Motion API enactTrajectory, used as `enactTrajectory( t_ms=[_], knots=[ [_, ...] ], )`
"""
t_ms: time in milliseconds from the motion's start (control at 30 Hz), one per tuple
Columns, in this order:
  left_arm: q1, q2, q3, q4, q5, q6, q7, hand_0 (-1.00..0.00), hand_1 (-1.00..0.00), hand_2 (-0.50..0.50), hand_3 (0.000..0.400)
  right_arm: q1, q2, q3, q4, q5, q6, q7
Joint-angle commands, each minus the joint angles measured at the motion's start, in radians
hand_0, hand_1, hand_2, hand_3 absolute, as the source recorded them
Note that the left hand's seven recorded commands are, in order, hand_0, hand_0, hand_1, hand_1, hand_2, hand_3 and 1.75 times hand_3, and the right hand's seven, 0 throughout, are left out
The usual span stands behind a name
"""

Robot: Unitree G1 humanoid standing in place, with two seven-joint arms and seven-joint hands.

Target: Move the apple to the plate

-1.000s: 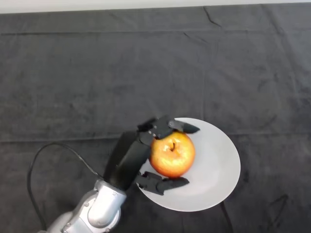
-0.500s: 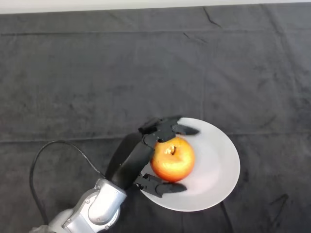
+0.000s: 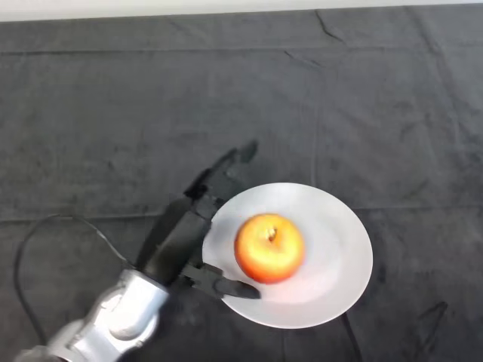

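A red-and-yellow apple (image 3: 269,247) stands stem-up on the white plate (image 3: 336,249), a little left of its middle. My left hand (image 3: 183,240) hangs just off the plate's left rim, open, with its fingers (image 3: 223,167) stretched up and away toward the back and its thumb (image 3: 226,286) lying over the plate's near-left rim. Nothing is in the hand, and a small gap separates it from the apple.
A dark wrinkled cloth (image 3: 151,113) covers the whole table. A pale strip of the table's far edge (image 3: 151,9) runs along the top of the view.
The hand has let go of the apple, spread its fingers and drawn back to the left. The apple stays on the plate where it was set.
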Motion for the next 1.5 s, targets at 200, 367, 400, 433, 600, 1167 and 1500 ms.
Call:
enactTrajectory(
  t_ms=[200, 367, 400, 433, 600, 1167, 1500],
  knots=[
    [0.003, 0.122, 0.089, -0.071, -0.06, -0.058, -0.017, 0.0, 0.0, 0.0, 0.0, -0.006, -0.018, -0.0155, -0.01, 0.0178, -0.004, -0.0037],
    [0.02, 0.156, 0.159, -0.049, -0.095, -0.119, -0.003, 0.0, 0.0, 0.0, 0.0, -0.006, -0.018, -0.0154, -0.011, 0.0178, -0.004, -0.0038],
    [0.023, 0.159, 0.171, -0.041, -0.101, -0.129, 0.0, 0.0, 0.0, 0.0, 0.0, -0.006, -0.018, -0.0154, -0.011, 0.0178, -0.004, -0.0037],
    [0.025, 0.162, 0.184, -0.032, -0.107, -0.14, 0.003, 0.0, 0.0, 0.0, 0.0, -0.006, -0.018, -0.0154, -0.011, 0.0178, -0.004, -0.0037],
    [0.028, 0.163, 0.239, 0.004, -0.121, -0.163, 0.024, 0.0, 0.0, 0.0, 0.0, -0.007, -0.018, -0.0153, -0.01, 0.0178, -0.004, -0.0036],
    [0.038, 0.247, 0.428, 0.208, -0.27, -0.295, -0.031, 0.0, 0.0, 0.0, 0.0, -0.008, -0.02, -0.0153, -0.007, 0.0178, -0.004, -0.0025],
    [0.041, 0.274, 0.544, 0.318, -0.378, -0.337, -0.077, 0.0, 0.0, 0.0, 0.0, -0.009, -0.021, -0.0153, -0.005, 0.0177, -0.003, -0.0014]
  ],
)
